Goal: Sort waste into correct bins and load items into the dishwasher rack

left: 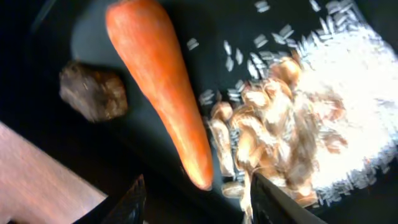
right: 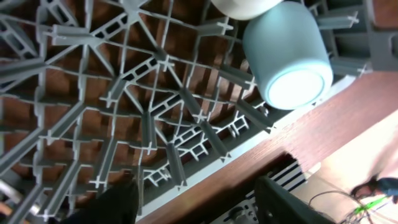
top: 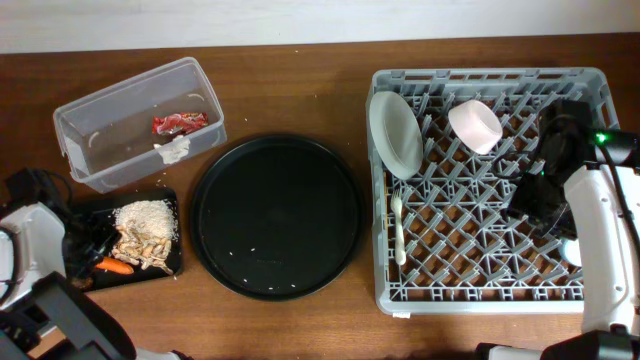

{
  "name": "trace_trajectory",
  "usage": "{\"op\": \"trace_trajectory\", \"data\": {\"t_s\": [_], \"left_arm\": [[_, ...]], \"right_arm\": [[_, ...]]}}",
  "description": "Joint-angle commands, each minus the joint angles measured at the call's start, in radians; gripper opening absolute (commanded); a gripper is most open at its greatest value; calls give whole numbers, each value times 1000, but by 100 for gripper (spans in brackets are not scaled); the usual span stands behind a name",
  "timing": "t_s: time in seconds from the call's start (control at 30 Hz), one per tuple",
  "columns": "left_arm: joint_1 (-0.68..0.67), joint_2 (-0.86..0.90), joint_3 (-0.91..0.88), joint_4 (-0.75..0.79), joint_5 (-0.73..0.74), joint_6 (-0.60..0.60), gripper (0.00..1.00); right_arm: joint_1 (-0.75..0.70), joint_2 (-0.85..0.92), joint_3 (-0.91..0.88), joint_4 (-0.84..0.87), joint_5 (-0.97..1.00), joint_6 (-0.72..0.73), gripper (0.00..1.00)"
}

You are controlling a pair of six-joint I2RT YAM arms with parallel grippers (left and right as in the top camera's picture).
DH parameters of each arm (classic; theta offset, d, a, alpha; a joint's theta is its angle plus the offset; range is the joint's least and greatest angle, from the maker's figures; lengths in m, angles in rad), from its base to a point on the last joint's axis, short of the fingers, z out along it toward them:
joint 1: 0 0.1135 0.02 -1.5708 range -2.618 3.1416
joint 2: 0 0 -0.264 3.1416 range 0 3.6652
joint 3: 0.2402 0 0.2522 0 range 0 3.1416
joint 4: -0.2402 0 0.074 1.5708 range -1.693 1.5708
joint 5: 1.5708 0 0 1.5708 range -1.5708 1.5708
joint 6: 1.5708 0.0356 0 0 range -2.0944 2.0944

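l gripper (left: pixel 198 208): fingers apart, nothing btwn them, hanging low over the shallow flat black rectangular tray (left: pixel 211 15). tapered orange carrot (left: pixel 161 87) lies in that tray, tip just ahead of the finger gap. small brown lump (left: pixel 93 92) beside it. beige noodle scraps (left: pixel 273 137) + white rice pile (left: pixel 360 106) on the other side.

r gripper (right: pixel 199 205): fingers apart, empty, over the large grey plastic lattice rack (top: pixel 490 295). small light-blue cup (right: pixel 289 56) sits in the rack by its rim; small white cup (right: pixel 242 6) next to it, mostly cropped.

also in the rack: round white plate (top: pixel 394 133), cream-white bowl (top: pixel 474 126), white plastic fork (top: pixel 399 232). clear plastic rectangular tub (top: pixel 130 82) holds shiny red crumpled wrapper (top: pixel 180 123) + crumpled white tissue (top: pixel 176 150).

risks (judgement):
- l fingers v. close to carrot tip and noodles; a tilted or sideways exit could drag scraps over the tray's low edge.
- blue cup near the rack rim; a low r-arm sweep could knock it out.
- a few pale grains on the big round black tray (top: pixel 275 215): easy to miss, prob. too small to pinch.
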Motion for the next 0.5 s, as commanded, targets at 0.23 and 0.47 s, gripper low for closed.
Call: {"op": "trace_trajectory", "data": {"t_s": [0.23,0.47], "left_arm": [[-620,-154,169,-117,214,305,77],[-610,-434,77,-204,89,304,79]], "right_arm": [[123,-4,-1,261,-493,-362,98],[105,-223,-53,290,-361,-294,100]]}}
